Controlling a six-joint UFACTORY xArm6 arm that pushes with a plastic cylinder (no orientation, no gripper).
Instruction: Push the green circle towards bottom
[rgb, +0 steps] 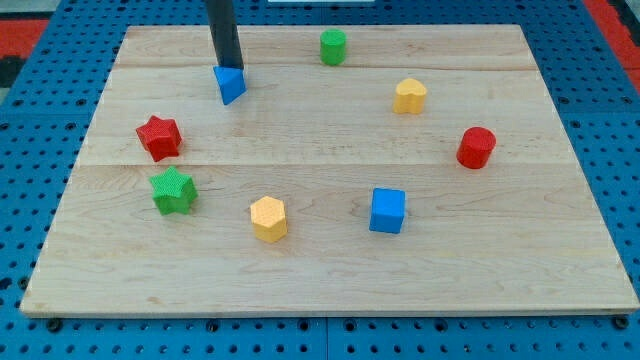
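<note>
Green circle (333, 46) sits at the tabletop's (320, 270) twelve o'clock edge, seemingly unpushed. My tip (230, 68) rests well to its nine o'clock, touching the blue triangle (230, 85); there are no fingers, only the rod. The whole push toward six o'clock appears left.

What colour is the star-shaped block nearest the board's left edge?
Red: the red star block, clear in the camera view, just above the green star block.
</note>
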